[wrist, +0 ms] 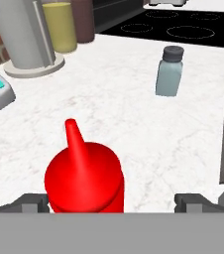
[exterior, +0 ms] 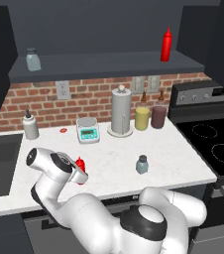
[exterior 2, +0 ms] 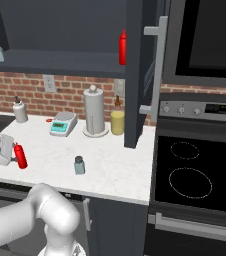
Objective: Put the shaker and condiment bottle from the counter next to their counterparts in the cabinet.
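Pincer: gripper (wrist: 112,201) low over the counter's front left part, jaws spread to full width, holding nothing; the two dark tips stand to either side of the condiment bottle without touching it.
Condiment bottle: red squeeze bottle (wrist: 84,176) upright on the counter (exterior: 119,158), cone nozzle up, just in front of the hand; seen also at the hand's side in the left base view (exterior: 80,165).
Shaker: small blue-grey jar (exterior: 142,164) with dark cap, upright on the counter, well apart from the red bottle, toward the stove (exterior 2: 195,175).
Cabinet: dark grey cabinet (exterior: 104,30) above the counter, one long shelf (exterior: 109,67).
Counterparts: matching red bottle (exterior: 166,44) at the shelf's right end; matching jar (exterior: 32,60) at its left end.
Back of counter: white pump bottle (exterior: 30,126), scale (exterior: 87,130), paper towel holder (exterior: 121,112), yellow jar (exterior: 142,117), maroon jar (exterior: 158,115), along the brick wall (exterior: 44,101).
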